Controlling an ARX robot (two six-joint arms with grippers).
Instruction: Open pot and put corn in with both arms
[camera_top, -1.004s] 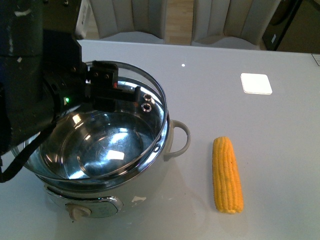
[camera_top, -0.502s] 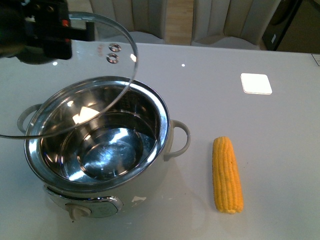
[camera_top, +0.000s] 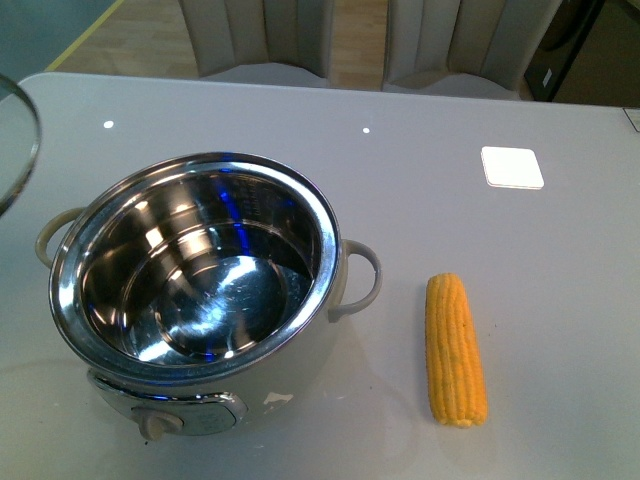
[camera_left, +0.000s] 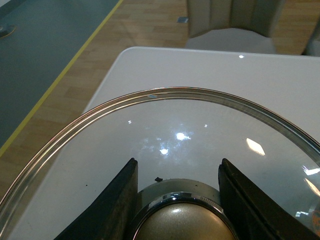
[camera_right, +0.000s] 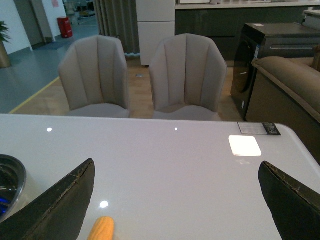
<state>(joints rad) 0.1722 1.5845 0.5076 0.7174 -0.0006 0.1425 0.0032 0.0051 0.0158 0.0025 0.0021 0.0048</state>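
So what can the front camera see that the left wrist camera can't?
Only the front view shows the open pot, its steel bowl empty, and the corn lying on the table. Only the left wrist view shows the left gripper, its fingers either side of the knob on the glass lid. Both show that lid, just its edge at the front view's far left, and the white table.
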